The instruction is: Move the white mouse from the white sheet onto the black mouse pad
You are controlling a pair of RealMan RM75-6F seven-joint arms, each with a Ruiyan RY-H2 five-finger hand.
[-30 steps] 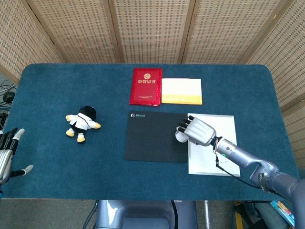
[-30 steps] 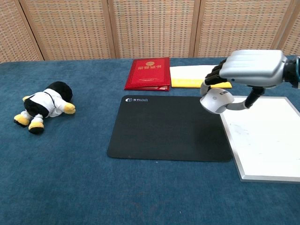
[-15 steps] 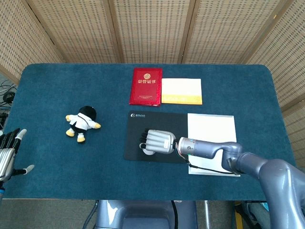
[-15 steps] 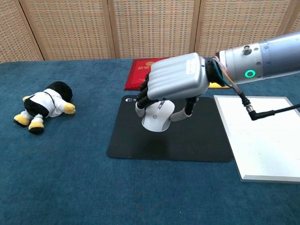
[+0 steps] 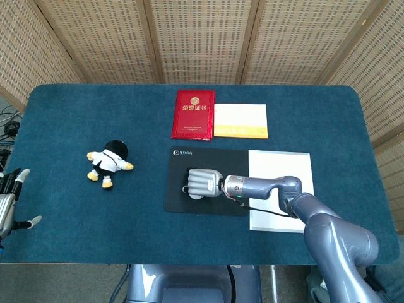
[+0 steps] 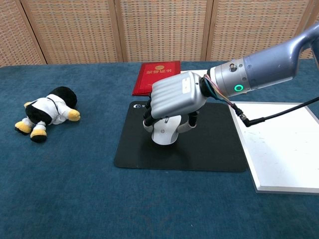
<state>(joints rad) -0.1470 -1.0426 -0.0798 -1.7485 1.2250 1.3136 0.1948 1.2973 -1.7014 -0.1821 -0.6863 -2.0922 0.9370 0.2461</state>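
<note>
While the right hand (image 6: 175,98) is covering the white mouse (image 6: 164,131) from above, its fingers are curling down around the mouse's sides and gripping it. The mouse is sitting low over the left half of the black mouse pad (image 6: 209,147); from the chest view its underside seems to be touching the pad or hovering just above it, and I cannot tell which. The white sheet (image 6: 284,149) is lying bare just beside the pad's right edge, with the right arm reaching across it.

The left hand (image 5: 7,203) is waiting at the far left table edge, well apart from everything, its fingers spread and holding nothing.

A small plush doll (image 5: 108,163) is lying left of the pad, and a red certificate booklet (image 5: 193,113) and a yellow-and-white envelope (image 5: 240,120) are lying behind it.

Judging from this, the placing step is nearly finishing. The next move is calling for settling the mouse flat, spreading the fingers, and lifting straight up so the mouse is not dragged.
</note>
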